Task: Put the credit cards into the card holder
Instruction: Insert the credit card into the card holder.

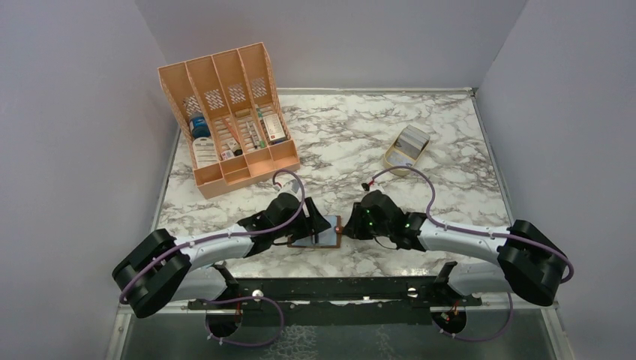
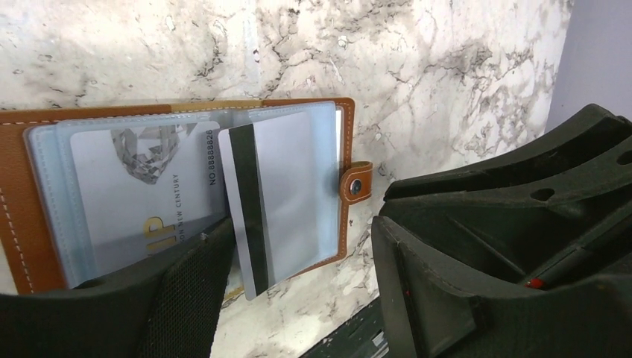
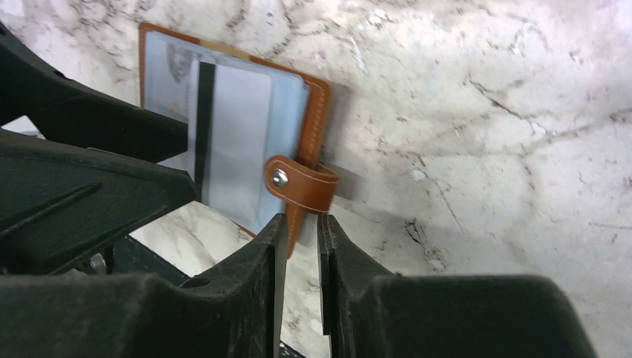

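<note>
Three plain lilac-grey walls (image 1: pixel 337 37) box in white, grey-veined marble table (image 1: pixel 450 150). Card holder (image 2: pixel 30 194) lies open, flat, at near edge between arms; striped credit card (image 2: pixel 261 201) half inside sleeve. Left gripper (image 2: pixel 298 239) spread wide, empty. Right gripper (image 3: pixel 302 224) nearly closed astride holder's edge; grip unclear.

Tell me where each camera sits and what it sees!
Top: above, behind the arms, facing down at the table; both arms show.
Left wrist: on the left arm, facing the card holder; left tool shows.
Right wrist: on the right arm, facing the snap tab; right tool shows.
Shared: both wrists see the striped card.
</note>
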`<state>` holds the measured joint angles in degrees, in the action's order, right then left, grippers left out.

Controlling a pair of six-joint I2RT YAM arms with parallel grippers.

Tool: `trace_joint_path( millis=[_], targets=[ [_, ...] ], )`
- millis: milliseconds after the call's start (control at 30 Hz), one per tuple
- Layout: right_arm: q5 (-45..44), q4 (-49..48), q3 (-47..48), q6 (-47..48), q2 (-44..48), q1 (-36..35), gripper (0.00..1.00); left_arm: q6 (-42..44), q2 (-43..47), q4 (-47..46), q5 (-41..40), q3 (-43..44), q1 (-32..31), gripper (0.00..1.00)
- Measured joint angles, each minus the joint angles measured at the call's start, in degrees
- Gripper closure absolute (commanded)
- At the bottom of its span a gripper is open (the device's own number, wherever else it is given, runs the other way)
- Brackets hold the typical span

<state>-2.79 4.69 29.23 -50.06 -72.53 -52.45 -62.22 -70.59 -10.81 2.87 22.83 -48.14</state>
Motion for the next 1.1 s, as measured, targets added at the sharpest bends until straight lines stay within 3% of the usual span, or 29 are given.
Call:
trace_joint_path(
  millis=[400,800,1100],
  targets=[
    [-1.0,0.5,6.0,2.5,-3.4,0.0,0.63,0.1,1.2,5.1,-3.2,1.1,0.0,0.28],
    [-1.9,0.3,6.0,3.9,-8.5,0.0,0.75,0.7,-2.7,1.0,-2.9,2.0,0.2,0.28],
    [-1.8,-1.9,4.5,3.8,-9.2,0.0,0.79,1.1,-4.2,-1.4,-1.4,2.0,0.2,0.37]
  ],
)
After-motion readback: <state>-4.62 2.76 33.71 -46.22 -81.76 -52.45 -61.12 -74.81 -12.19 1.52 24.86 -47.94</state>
